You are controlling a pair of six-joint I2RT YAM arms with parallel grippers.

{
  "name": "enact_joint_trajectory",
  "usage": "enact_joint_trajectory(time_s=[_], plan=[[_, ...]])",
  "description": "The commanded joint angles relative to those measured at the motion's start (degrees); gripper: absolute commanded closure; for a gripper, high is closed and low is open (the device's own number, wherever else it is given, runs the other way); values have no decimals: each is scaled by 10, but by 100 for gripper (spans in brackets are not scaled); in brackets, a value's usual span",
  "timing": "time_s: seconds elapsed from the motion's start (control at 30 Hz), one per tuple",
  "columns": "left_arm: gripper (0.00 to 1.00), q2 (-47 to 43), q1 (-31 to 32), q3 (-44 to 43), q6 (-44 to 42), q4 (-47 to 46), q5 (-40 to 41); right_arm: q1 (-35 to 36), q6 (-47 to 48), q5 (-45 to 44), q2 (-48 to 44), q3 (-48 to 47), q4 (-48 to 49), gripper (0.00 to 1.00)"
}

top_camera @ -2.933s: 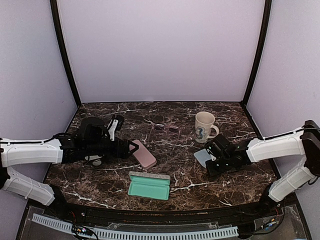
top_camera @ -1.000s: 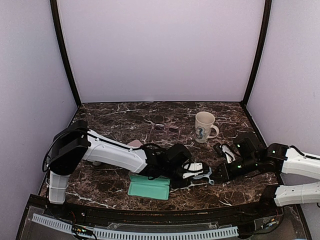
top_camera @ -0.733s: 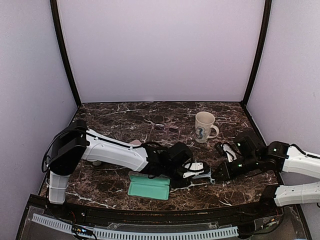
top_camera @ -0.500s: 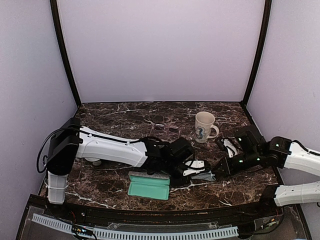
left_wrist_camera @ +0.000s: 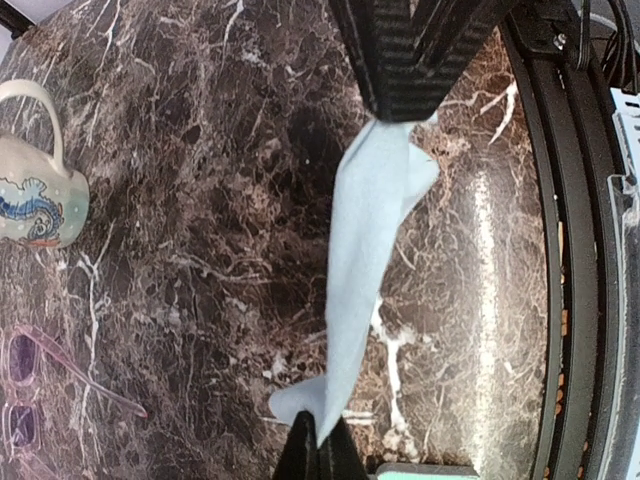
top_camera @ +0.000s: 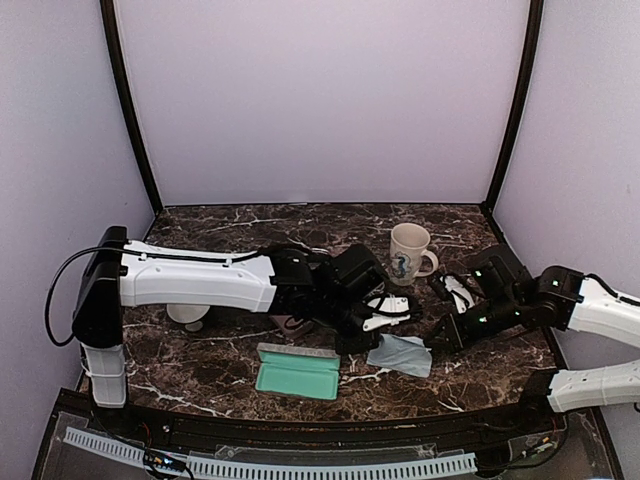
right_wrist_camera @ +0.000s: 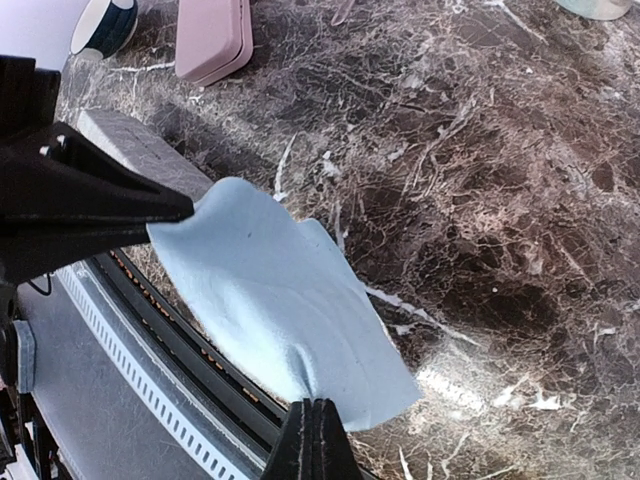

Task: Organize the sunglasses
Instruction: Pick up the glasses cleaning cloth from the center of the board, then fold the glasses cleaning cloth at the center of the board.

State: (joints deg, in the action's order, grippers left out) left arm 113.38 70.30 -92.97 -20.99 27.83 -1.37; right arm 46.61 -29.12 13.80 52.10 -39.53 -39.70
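The sunglasses with the translucent red-pink frame (left_wrist_camera: 20,357) lie folded open on the marble, at the left edge of the left wrist view, below the mug (left_wrist_camera: 35,205). A light blue cloth (top_camera: 401,354) hangs off the table between both grippers. My left gripper (left_wrist_camera: 320,440) is shut on one corner of the cloth (left_wrist_camera: 370,230). My right gripper (right_wrist_camera: 315,425) is shut on the opposite edge of the cloth (right_wrist_camera: 270,290). From above, the left gripper (top_camera: 388,332) and the right gripper (top_camera: 441,336) face each other near the front middle.
An open case with a teal lining (top_camera: 297,372) lies near the front edge, left of the cloth. A closed pink case (right_wrist_camera: 212,35) lies further left, mostly under my left arm. The white mug (top_camera: 408,252) stands behind the grippers. A white round thing (top_camera: 185,315) sits at the left.
The right gripper has risen with the cloth, which has come off the table and now hangs between the grippers. The left arm has swung in toward the middle.
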Motion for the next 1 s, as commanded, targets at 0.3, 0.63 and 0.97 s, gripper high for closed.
enact_joint_trajectory(time_s=[0.3,0.63,0.97], plan=[[100,-41,2,-34,25,79,2,9,5,16,0,-22,1,100],[100,-48,2,-59,65,103,19,14,-7,9,-8,-34,16,100],[100,-12,-1,-85,74,134,29,14,-24,-21,11,-19,40,100]])
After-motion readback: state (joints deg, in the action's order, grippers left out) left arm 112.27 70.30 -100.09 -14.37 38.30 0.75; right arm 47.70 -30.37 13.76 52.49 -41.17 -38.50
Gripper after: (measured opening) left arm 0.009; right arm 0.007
